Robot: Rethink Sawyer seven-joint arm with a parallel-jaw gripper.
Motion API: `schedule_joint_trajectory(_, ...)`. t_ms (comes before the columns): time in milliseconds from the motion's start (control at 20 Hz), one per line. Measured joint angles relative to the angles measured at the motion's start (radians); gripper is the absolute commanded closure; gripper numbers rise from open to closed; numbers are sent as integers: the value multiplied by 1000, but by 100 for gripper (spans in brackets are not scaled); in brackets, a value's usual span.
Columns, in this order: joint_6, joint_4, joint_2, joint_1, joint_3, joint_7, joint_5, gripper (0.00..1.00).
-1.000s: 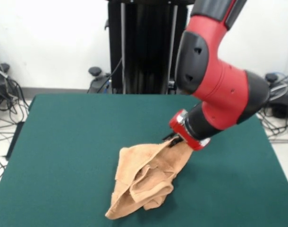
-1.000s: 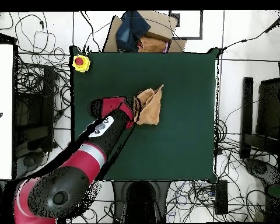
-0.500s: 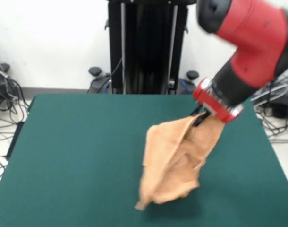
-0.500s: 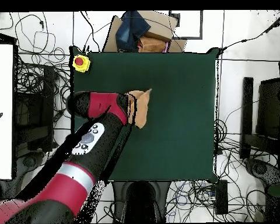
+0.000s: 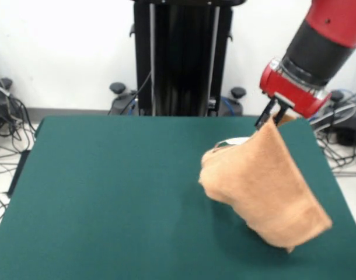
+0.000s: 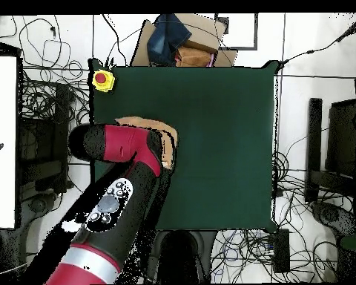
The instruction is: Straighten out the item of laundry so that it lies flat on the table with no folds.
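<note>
The light orange-tan towel [image 5: 265, 186] hangs in the air from one corner, swung out over the right part of the dark green table [image 5: 108, 198]. My gripper [image 5: 270, 118] is shut on that top corner, high above the table near its far right side. A white tag [image 5: 231, 142] shows at the towel's upper left edge. In the overhead view the arm covers most of the towel [image 6: 166, 145]; only a strip shows near the table's left edge [image 6: 211, 96], and the gripper itself is hidden there.
A yellow box with a red button [image 6: 101, 79] sits at a table corner. A cardboard box with dark cloth [image 6: 177, 41] stands beyond the table's near edge. Cables [image 5: 3, 116] lie on the floor around the table. The black pedestal [image 5: 181, 58] stands behind.
My gripper has lifted the towel off the table and swung it up and to the right in the front view; the towel now hangs free instead of lying crumpled.
</note>
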Motion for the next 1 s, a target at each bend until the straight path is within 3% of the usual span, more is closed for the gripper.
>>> schedule_joint_trajectory(450,-141,150,-122,-80,127,-1,-82,100)
schedule_joint_trajectory(800,-159,319,-275,-259,229,-79,-299,100)
schedule_joint_trajectory(1000,-153,391,-375,-393,273,-198,-425,100)
